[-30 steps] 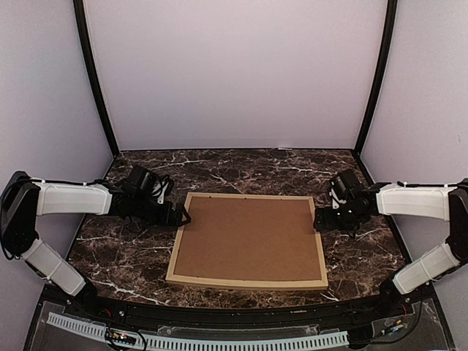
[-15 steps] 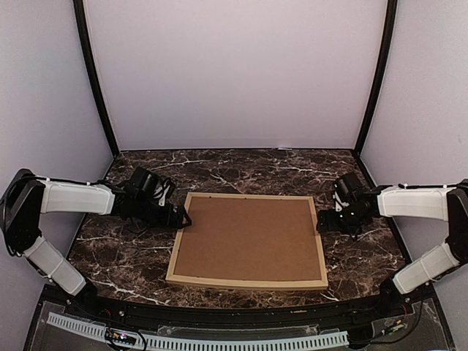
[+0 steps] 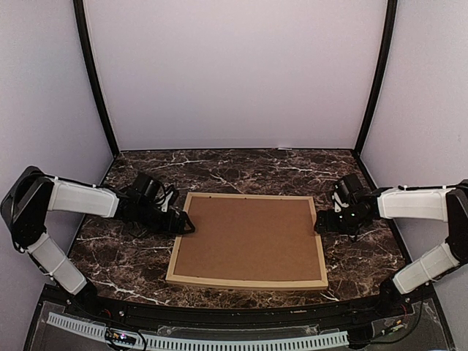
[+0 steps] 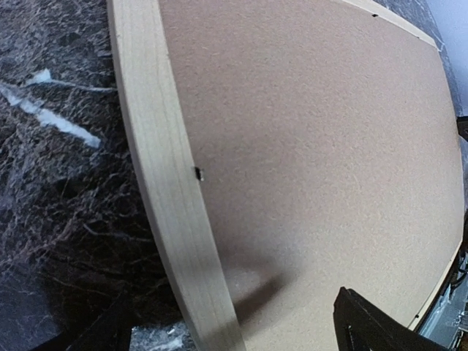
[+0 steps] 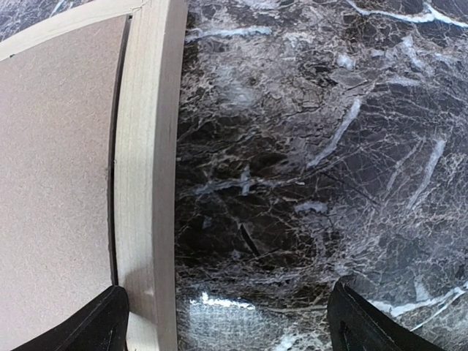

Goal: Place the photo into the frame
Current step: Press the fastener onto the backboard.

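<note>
The light wood frame (image 3: 248, 282) lies flat mid-table, back side up, with the brown backing board (image 3: 250, 238) filling it. The photo is hidden. My left gripper (image 3: 187, 225) is open, low at the frame's left rail. In the left wrist view (image 4: 230, 333) one finger is over the marble and the other over the board (image 4: 314, 146), either side of the rail (image 4: 164, 183). My right gripper (image 3: 319, 225) is open at the right rail. In the right wrist view (image 5: 234, 325) one finger is at the rail's inner edge (image 5: 146, 146) and the other over marble.
The dark marble table (image 3: 241, 168) is ringed by pale booth walls with black corner posts (image 3: 95, 80). A small metal tab (image 4: 199, 173) sits at the rail's inner edge against the board. A perforated white strip (image 3: 190, 342) runs along the near edge.
My left gripper has moved a little nearer and lower along the frame's left rail. My right gripper shifted slightly at the right rail. The frame has not visibly moved.
</note>
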`<state>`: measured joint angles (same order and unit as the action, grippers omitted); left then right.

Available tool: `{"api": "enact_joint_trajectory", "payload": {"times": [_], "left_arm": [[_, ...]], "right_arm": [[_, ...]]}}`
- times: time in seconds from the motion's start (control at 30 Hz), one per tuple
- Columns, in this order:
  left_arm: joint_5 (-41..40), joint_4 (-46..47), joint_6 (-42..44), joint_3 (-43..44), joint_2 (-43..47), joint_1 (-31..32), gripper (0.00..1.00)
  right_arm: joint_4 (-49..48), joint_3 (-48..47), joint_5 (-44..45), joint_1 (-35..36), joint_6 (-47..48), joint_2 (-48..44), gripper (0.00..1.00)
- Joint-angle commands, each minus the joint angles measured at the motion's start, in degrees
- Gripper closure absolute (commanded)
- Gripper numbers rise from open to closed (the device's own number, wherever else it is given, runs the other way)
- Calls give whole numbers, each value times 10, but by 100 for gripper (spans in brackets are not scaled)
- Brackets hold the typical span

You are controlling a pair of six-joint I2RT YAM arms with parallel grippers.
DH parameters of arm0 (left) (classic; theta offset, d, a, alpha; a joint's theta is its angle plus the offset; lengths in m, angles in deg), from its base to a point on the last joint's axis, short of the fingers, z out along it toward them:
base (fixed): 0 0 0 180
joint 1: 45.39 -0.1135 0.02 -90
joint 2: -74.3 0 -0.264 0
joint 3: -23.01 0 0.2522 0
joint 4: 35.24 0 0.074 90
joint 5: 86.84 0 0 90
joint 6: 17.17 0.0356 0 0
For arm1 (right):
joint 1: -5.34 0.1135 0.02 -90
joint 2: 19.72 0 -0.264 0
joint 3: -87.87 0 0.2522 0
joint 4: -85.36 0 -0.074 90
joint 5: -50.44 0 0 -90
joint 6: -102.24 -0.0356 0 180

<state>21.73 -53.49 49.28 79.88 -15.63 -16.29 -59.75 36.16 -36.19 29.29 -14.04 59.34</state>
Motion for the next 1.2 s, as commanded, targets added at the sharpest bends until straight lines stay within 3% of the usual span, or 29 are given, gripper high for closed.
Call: {"api": "enact_joint_trajectory", "payload": {"times": [0.0,1.17], "left_arm": [[44,38,-16,-19,-1,-3,1],[44,123,-78,-1,-107,116,3]], "right_arm": [[-7,18,-24,5,-6,-2,4],[-144,66,-163,41,-24,33,10]]}}
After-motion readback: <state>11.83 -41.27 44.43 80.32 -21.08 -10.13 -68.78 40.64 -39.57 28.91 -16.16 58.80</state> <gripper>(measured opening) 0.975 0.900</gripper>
